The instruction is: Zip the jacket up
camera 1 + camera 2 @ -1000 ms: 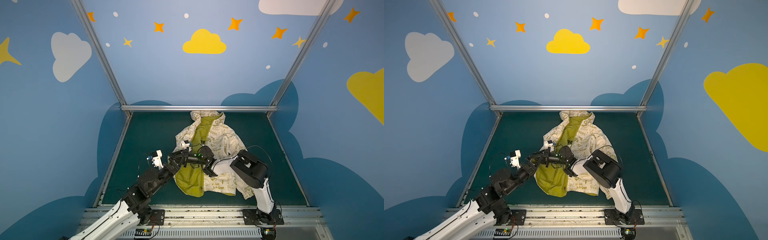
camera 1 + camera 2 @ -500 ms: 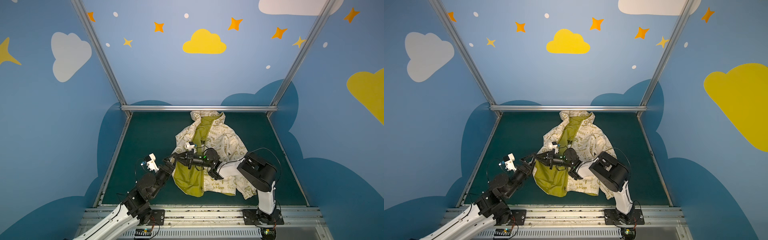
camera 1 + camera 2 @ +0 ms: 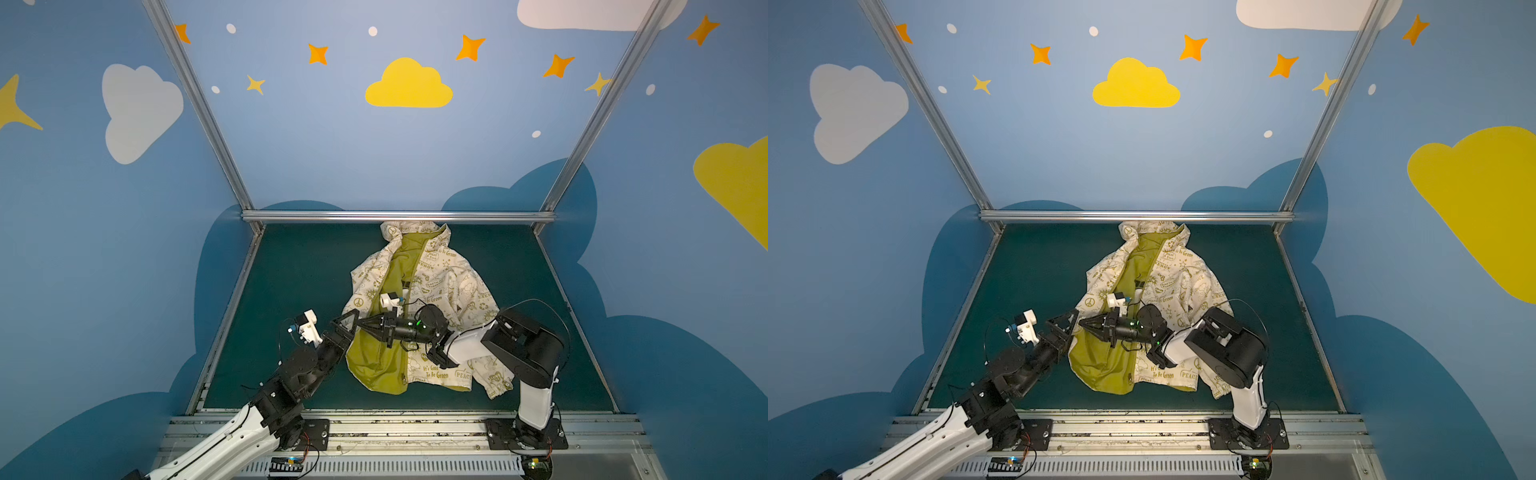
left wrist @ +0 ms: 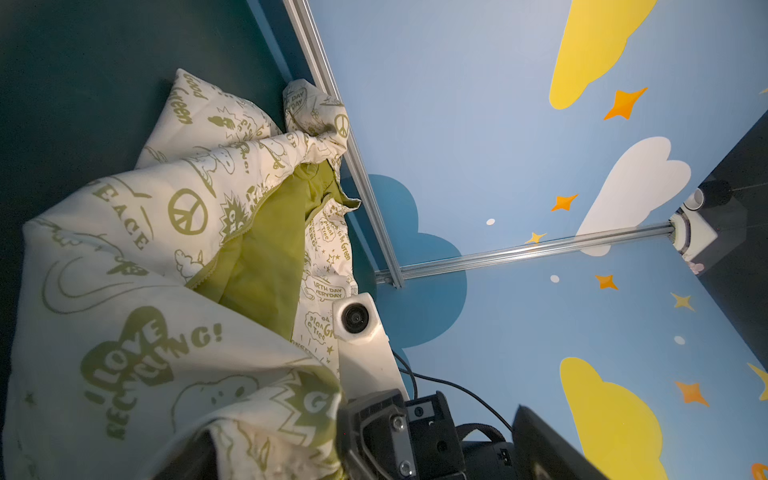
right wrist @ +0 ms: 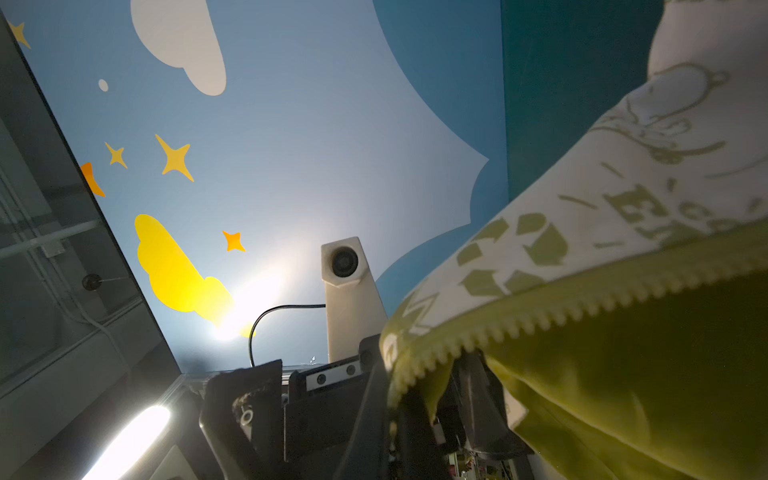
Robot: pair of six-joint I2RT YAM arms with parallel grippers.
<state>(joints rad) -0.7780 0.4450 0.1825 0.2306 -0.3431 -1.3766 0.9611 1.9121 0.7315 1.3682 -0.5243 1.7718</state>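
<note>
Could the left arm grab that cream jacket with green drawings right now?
Likely yes: the left gripper, jaws open, sits at the lifted edge of the cream, olive-printed hooded jacket, nothing between; the shut right gripper crowds close.

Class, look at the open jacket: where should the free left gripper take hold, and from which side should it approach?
Pinch the toothed zipper edge on the lifted flap of the jacket, beside where the shut right gripper seems to hold it. Come from the left in both top views: the open left gripper faces that thin raised edge there.

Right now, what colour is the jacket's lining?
Lime-olive green; the lining shows best in a top view.
</note>
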